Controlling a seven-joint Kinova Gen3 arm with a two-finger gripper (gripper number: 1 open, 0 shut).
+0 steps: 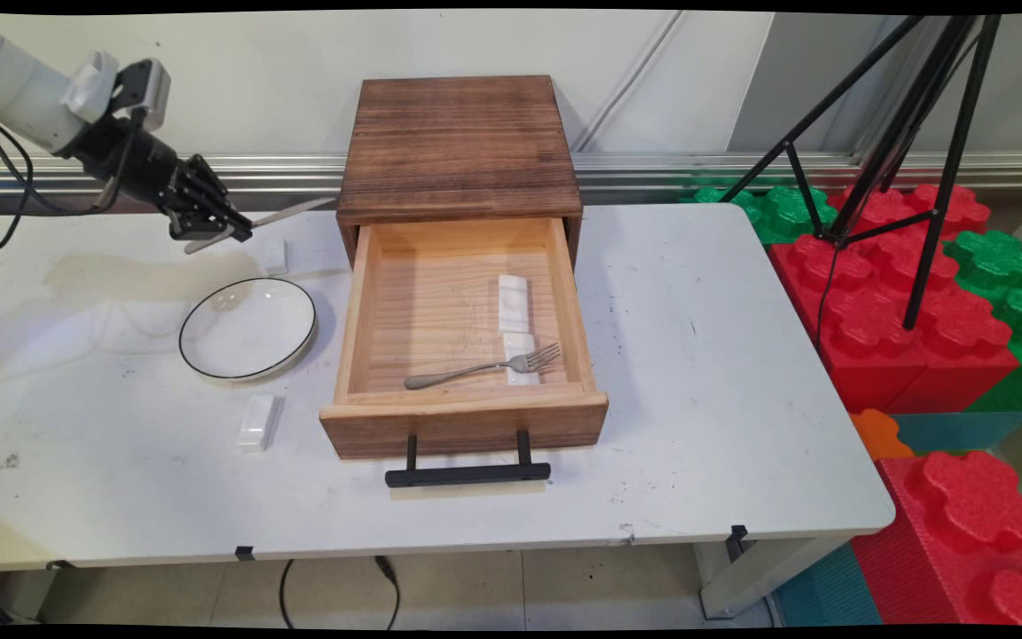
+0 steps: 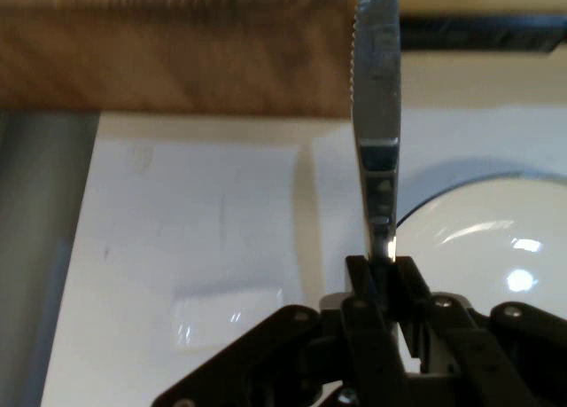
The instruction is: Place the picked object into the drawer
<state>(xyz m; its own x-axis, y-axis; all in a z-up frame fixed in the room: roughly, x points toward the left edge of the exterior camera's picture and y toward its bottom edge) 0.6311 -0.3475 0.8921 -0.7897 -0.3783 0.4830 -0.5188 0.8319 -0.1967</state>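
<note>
The gripper (image 2: pixel 379 270) clamps a knife (image 2: pixel 376 114) above a white plate (image 2: pixel 496 238).

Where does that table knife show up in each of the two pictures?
Main view: the knife is upper left, held above the table and pointing toward the wooden drawer box.
Hand view: the knife runs up the middle from the gripper.
Shared landmark: the white plate.
</note>
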